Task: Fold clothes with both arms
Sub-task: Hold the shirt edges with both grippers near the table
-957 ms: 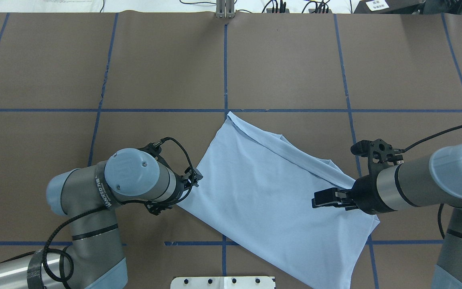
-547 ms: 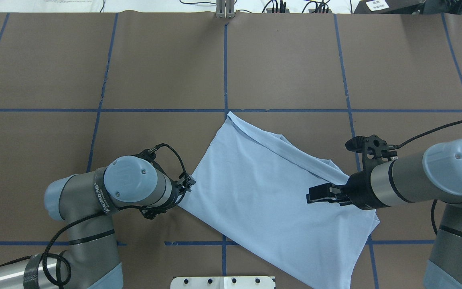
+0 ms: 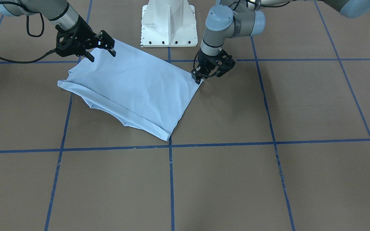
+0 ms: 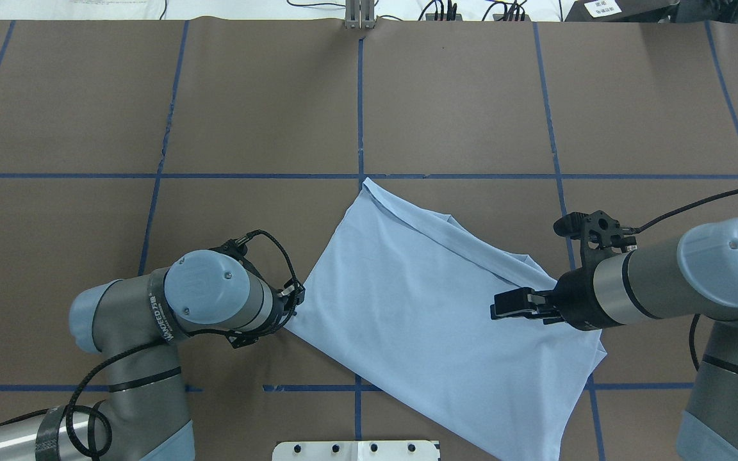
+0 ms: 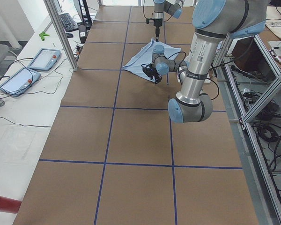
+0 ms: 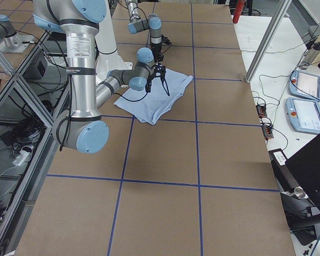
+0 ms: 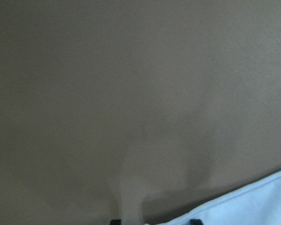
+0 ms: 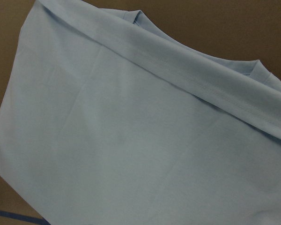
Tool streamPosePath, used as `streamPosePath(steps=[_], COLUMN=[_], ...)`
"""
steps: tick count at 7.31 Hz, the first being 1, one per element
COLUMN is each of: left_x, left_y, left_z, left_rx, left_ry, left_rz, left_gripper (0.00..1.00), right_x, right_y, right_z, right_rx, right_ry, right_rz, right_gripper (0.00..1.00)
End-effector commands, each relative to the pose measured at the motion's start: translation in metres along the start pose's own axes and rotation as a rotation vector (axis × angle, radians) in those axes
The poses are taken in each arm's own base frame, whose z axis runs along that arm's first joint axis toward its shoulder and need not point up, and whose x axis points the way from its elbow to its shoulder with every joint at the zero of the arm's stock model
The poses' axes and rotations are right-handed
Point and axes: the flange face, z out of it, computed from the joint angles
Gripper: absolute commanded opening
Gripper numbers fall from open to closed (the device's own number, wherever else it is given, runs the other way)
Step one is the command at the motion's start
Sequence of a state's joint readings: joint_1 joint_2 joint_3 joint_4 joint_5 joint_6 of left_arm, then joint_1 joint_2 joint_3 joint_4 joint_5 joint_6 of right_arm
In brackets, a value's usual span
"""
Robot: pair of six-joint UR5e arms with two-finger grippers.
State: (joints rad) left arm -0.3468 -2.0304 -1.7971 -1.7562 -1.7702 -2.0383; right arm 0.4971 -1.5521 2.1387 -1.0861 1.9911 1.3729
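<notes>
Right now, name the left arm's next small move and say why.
Probably shut the left gripper on the shirt's corner: its fingers stand apart right at that corner, and the right gripper hangs open over the other end.

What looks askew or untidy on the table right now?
The T-shirt lies slanted against the blue grid lines, not square to them. Along its hemmed edge, corners of lower layers stick out unevenly, so the fold looks untidy. Nothing appears damaged.
</notes>
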Motion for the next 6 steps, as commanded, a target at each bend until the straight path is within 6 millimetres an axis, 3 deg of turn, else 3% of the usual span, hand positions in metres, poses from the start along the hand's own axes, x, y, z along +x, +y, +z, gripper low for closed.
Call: streamPosePath(steps=[1, 5, 6], left_x=[0.0, 0.004, 0.016], left_y=[0.0, -0.006, -0.038], left_z=[-0.001, -0.004, -0.014], left_rx=[-0.001, 0.005, 0.043], left_ry=[0.003, 0.008, 0.027], left_rz=[0.002, 0.01, -0.006], left_gripper=[0.01, 0.0, 0.0], right_x=[0.0, 0.002, 0.002], right_y=[-0.001, -0.002, -0.002], right_z=[-0.002, -0.002, -0.002], right_rx=[0.003, 0.003, 0.003], right_ry=[-0.001, 0.001, 0.001], right_rz=[0.002, 0.004, 0.004], right_gripper=[1.0, 1.0, 1.0])
